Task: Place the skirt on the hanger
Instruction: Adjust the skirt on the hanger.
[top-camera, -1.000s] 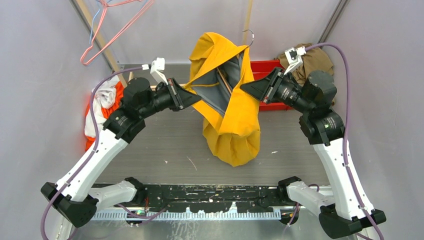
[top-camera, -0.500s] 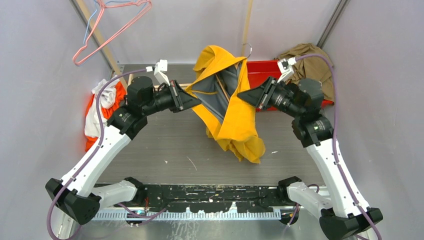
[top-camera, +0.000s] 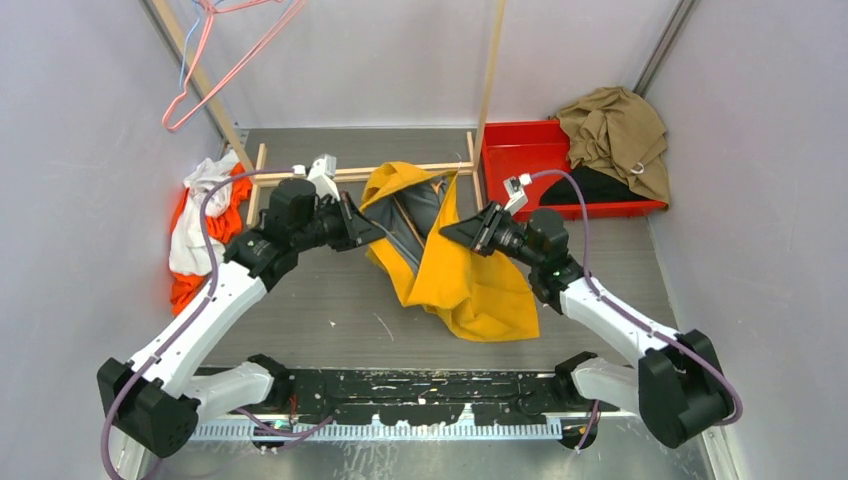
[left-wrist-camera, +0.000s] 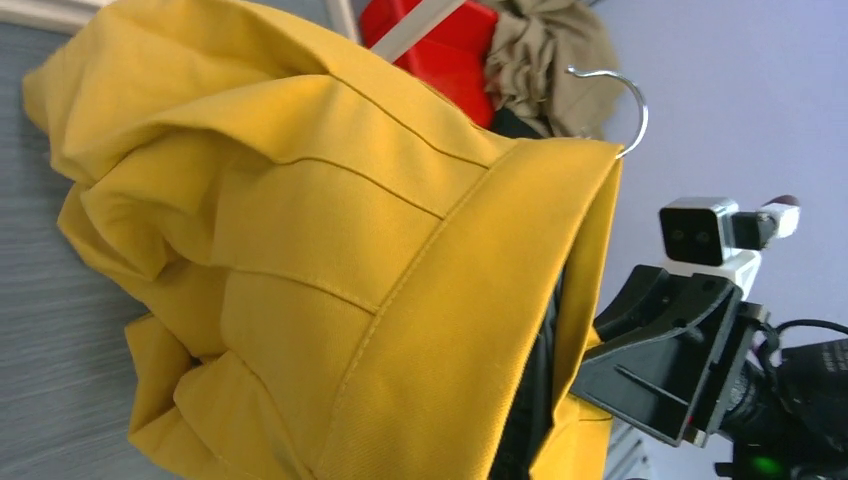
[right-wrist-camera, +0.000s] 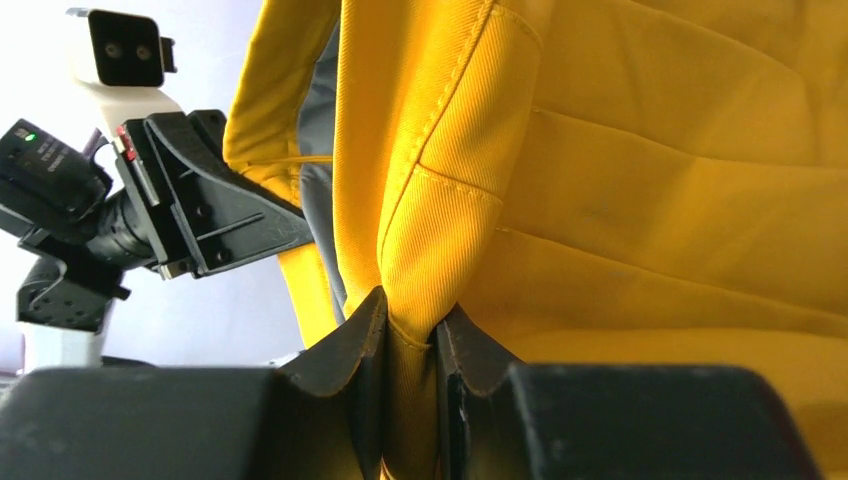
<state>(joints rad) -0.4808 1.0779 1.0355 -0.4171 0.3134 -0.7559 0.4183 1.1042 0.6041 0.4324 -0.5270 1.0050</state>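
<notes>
Two grips on the skirt (top-camera: 480, 285): left hand (top-camera: 377, 233) and right hand (right-wrist-camera: 410, 350) each pinch its waistband; hanger (left-wrist-camera: 612, 95) hook sticks out; hem rests on the table (top-camera: 330, 290).

The skirt (top-camera: 470, 290) is mustard yellow with grey lining, the bin (top-camera: 508, 160) red, the garment (top-camera: 615, 125) on it tan.

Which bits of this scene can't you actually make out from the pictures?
- Hanger: its hook shows, left wrist view, and part of its wooden body, top view; the skirt covers the rest.
- Left gripper: its tips are buried in skirt folds, top view.
- Dark item in red bin: top view, half under tan cloth.
</notes>
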